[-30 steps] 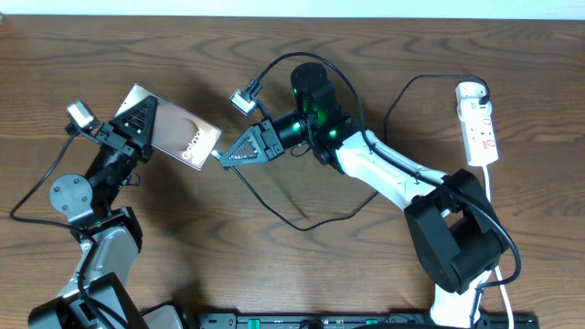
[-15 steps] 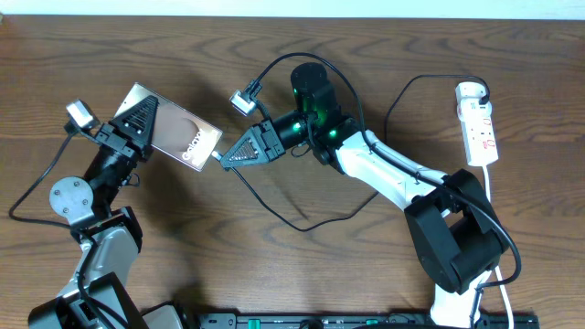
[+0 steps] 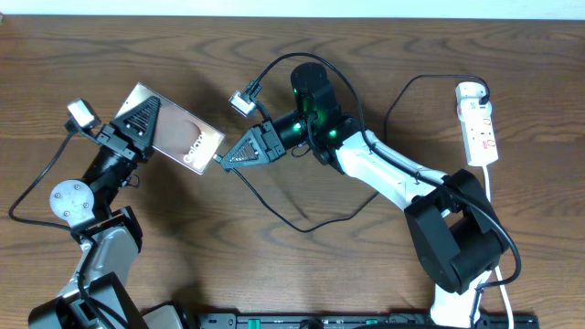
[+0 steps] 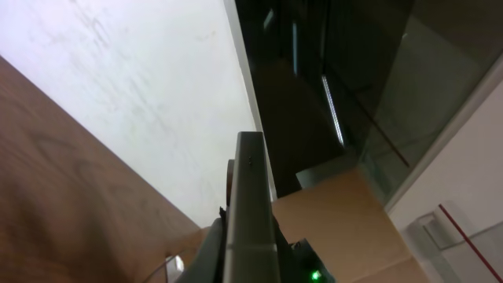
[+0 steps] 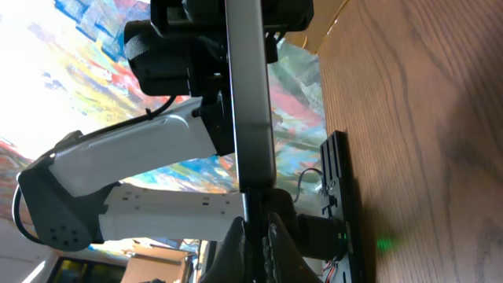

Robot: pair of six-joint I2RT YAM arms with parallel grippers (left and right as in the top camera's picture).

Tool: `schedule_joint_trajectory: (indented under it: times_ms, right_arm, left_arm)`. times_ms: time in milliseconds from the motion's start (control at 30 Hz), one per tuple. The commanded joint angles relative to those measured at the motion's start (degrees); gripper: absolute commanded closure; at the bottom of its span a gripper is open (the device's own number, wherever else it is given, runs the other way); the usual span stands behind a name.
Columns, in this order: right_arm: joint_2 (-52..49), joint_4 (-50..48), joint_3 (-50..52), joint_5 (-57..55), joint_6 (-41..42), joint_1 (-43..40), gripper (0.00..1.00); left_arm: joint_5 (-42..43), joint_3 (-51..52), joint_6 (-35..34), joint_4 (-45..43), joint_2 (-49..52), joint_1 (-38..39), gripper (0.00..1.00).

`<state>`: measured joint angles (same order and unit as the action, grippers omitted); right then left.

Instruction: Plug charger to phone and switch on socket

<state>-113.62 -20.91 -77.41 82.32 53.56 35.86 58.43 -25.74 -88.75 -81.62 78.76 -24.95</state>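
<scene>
Silver and flat, the rectangular phone (image 3: 183, 139) sits clamped in the left gripper (image 3: 139, 123), only its slim grey edge showing in both wrist views. At its lower edge the right gripper (image 3: 224, 158) pinches the thin black charger cable (image 3: 302, 228), plug tip hidden. The narrow white socket strip (image 3: 477, 123) lies well apart, near the right edge of the wooden table (image 3: 347, 274).

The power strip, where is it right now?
In the overhead view, the power strip lies at the far right of the table, far from the phone on the left.
</scene>
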Motion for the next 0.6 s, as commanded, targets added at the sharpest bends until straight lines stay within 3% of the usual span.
schedule_joint_trajectory:
  times_ms: [0, 567]
  right_arm:
    - [0.3, -0.4, -0.8, -1.8, -0.9, 1.0, 0.99]
    - [0.3, -0.6, -0.8, -3.3, -0.9, 1.0, 0.99]
  left_arm:
    - [3.5, 0.1, -1.1, -1.2, -0.5, 0.6, 0.93]
    - [3.5, 0.1, -0.9, -1.2, -0.5, 1.9, 0.93]
